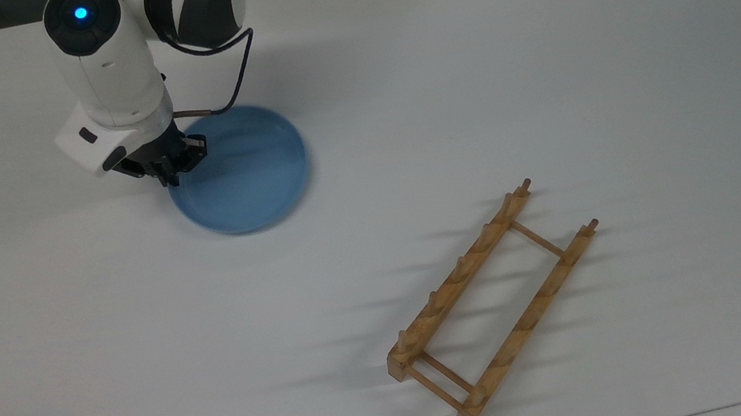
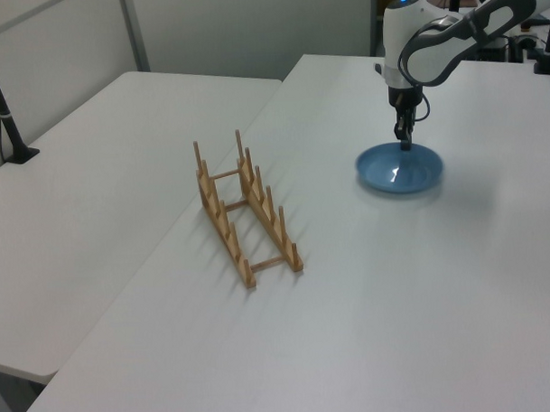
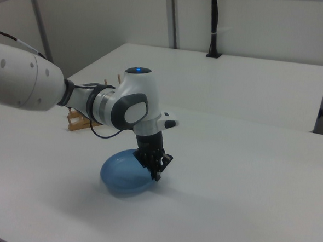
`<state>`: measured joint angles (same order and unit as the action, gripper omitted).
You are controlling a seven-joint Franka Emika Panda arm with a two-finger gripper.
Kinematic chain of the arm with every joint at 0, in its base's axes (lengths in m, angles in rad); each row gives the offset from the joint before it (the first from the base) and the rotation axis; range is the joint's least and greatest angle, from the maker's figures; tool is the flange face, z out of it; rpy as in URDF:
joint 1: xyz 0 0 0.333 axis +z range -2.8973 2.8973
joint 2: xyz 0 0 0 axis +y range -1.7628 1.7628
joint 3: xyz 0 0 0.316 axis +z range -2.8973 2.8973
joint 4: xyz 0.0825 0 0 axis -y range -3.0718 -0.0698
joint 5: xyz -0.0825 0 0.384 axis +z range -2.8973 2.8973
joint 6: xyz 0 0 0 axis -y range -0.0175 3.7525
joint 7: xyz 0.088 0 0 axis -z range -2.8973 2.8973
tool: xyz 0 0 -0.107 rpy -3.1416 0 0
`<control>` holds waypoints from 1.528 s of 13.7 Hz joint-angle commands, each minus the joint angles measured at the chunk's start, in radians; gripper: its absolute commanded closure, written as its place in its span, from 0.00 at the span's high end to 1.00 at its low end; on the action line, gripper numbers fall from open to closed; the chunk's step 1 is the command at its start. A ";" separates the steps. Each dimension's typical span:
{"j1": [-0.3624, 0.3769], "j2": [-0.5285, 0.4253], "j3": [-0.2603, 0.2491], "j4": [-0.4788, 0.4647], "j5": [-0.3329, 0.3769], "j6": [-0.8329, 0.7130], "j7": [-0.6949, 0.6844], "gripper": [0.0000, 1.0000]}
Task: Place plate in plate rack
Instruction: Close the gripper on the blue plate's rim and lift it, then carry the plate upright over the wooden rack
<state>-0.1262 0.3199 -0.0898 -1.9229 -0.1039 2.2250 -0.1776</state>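
A white tabletop is seen from above, with a white robot arm entering at 11 o'clock in the top view. The black two-finger end effector is pointed downward and is closed onto the rim of a round, shallow, glossy light-blue plate, gripped at the plate's 9 o'clock edge as shown in the top view. In the right view the end effector is seen pinching the plate at its 3 o'clock edge, and that gripped side appears raised, so that the plate is tilted. The plate is blurred at its edges in the top view. In the left view the end effector meets the plate at its 12 o'clock edge.

A small light-brown wooden plate rack is set on the tabletop well apart from the plate, at about 4 o'clock from it in the top view. It is made of two parallel rails joined by thin crossbars, each rail carrying a row of short upright pegs, and it lies diagonally. In the left view the rack is found at 9 o'clock from the plate. Nothing is held in the rack.
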 commanded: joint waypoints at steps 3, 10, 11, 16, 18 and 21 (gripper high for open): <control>0.002 -0.028 0.007 0.018 0.042 0.009 0.024 0.00; 0.010 -0.136 0.027 0.189 0.128 -0.041 0.119 0.00; 0.010 -0.136 0.041 0.223 0.127 -0.038 0.157 0.00; 0.011 -0.151 0.123 0.335 -0.032 0.004 0.294 0.00; 0.013 -0.165 0.169 0.329 -0.165 0.103 0.427 0.00; 0.037 -0.157 0.220 0.329 -0.487 0.192 0.723 0.00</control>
<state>-0.1151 0.1679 0.0890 -1.5847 -0.3403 2.3405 0.2959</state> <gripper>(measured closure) 0.947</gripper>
